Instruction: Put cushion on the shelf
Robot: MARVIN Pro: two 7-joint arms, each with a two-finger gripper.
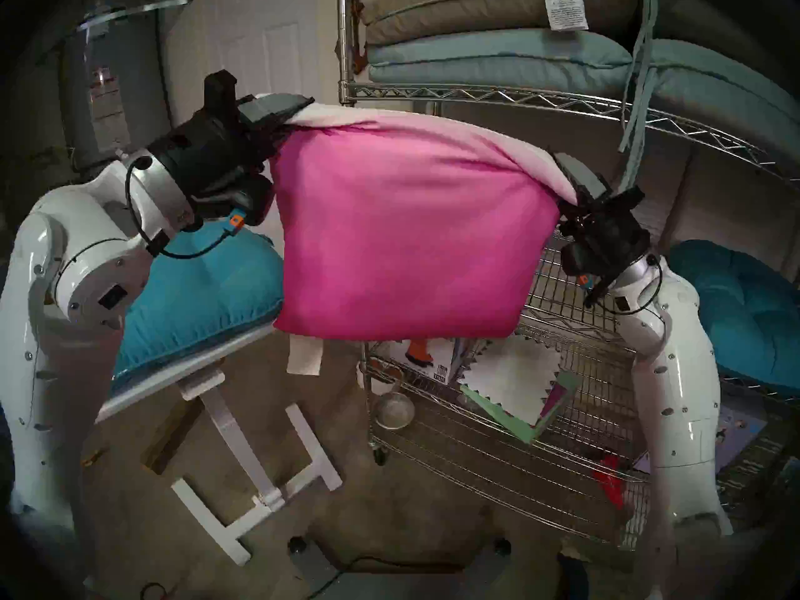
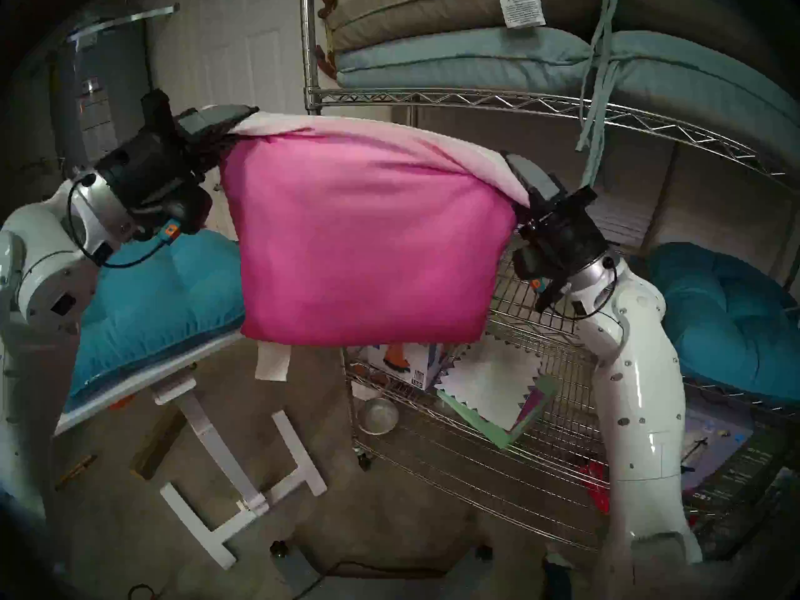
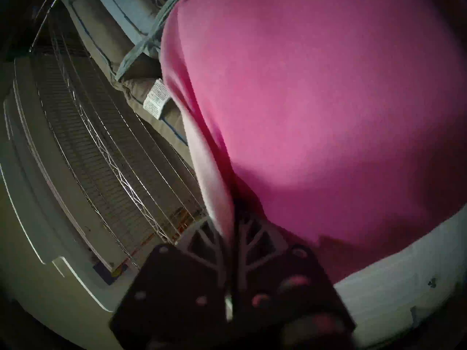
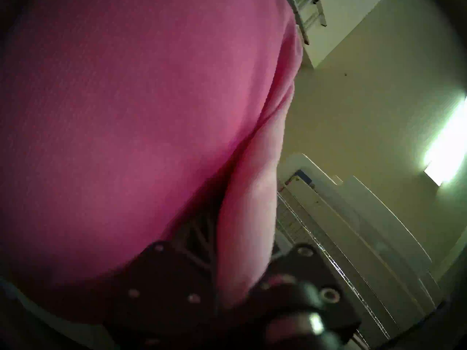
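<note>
The chrome wire shelf (image 1: pixel 498 94) bears stacked grey and pale blue pads (image 1: pixel 498 58); the white table (image 1: pixel 182 363) bears a teal cushion (image 1: pixel 203 300).

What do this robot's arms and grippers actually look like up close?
Both arms are glossy white rounded shells dotted with small screws, ending in silver wrist rings. Each carries a black gripper body: the left gripper, the right gripper. The fingers are grey. Thin black cables loop at the wrists, beside small orange tabs.

Pink cushion (image 1: pixel 402 239) hanging mid-air — before chrome wire shelf (image 1: pixel 575 309).
</note>
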